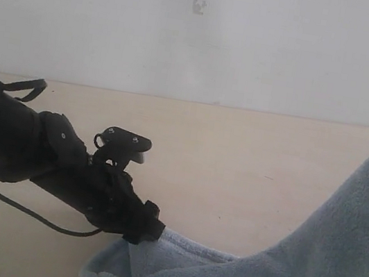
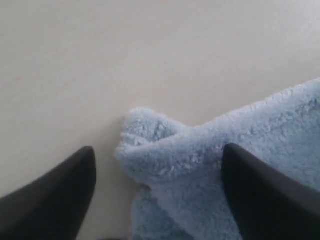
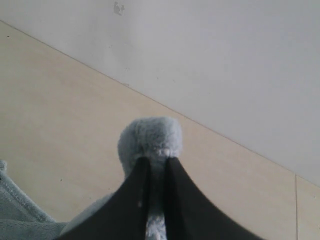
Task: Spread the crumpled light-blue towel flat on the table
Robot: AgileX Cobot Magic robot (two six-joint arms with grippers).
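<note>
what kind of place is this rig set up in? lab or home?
Likely a lab or test bench, not a home: a smooth beige table against a plain white wall, with the left gripper and right gripper working a light-blue towel.

One gripper wide, the other pinched.
Left gripper (image 2: 157, 150) holds its jaws spread; right gripper (image 3: 156, 162) clamps the towel (image 3: 150, 135).

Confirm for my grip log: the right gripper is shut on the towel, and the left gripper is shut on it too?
Not quite. The right gripper is shut on the towel, but the left gripper is open, straddling a towel corner; the left wrist view shows it.
</note>
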